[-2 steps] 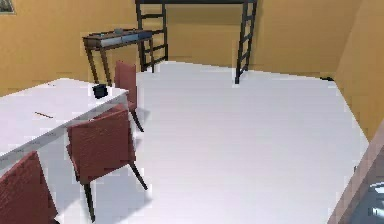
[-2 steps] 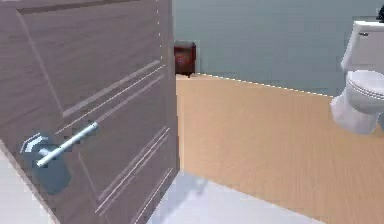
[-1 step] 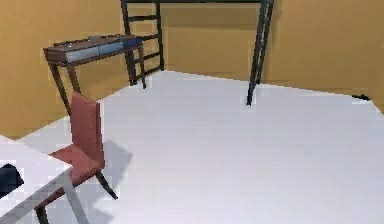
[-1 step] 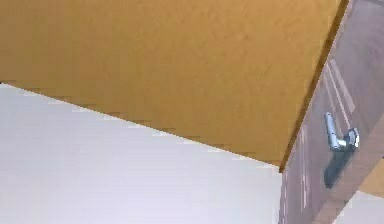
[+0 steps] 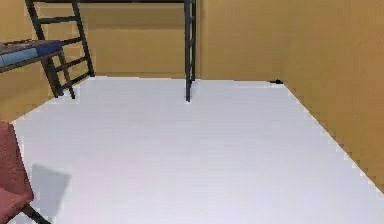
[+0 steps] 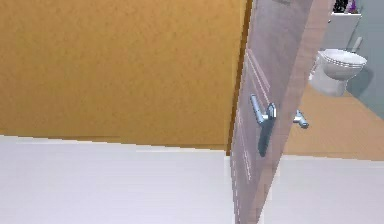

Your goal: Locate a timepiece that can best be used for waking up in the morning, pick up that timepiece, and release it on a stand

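Timepiece: its place cannot be told, nor can the claw's state. In the forward view a pale grey floor [image 5: 190, 140] runs to ochre walls [image 5: 335, 50]. A tall black metal frame [image 5: 189, 50] stands by the far wall, its slanted ladder [image 5: 62, 50] just beside a flat blue slab [image 5: 25, 52]. A dark red chair [image 5: 10, 165] sits at the lower left edge. In the arm side view a brown wooden door [image 6: 280, 60] with a silver lever handle [image 6: 262, 112] stands ajar, a white toilet [image 6: 338, 68] beyond it

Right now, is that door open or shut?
Open: the door stands swung away from the wall, and a toilet shows past its edge.
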Available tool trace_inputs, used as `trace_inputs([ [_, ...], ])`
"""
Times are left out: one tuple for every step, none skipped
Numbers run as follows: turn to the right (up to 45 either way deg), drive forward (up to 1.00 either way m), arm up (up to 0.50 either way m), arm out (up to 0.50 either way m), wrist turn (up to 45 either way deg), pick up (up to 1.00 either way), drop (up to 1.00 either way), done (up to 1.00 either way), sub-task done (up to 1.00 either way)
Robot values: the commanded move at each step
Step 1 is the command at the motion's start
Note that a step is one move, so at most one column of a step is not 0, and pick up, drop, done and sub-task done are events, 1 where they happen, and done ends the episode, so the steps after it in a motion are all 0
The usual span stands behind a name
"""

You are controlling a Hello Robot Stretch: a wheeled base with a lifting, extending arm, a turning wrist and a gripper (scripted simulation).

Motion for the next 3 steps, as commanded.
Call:
trace_inputs([
  [0.0, 0.15, 0.00, 0.00, 0.0, 0.00, 0.00, 0.00, 0.00],
  [-45.0, 0.00, 0.00, 0.00, 0.0, 0.00, 0.00, 0.00, 0.00],
  [-45.0, 0.00, 0.00, 0.00, 0.0, 0.00, 0.00, 0.00, 0.00],
])
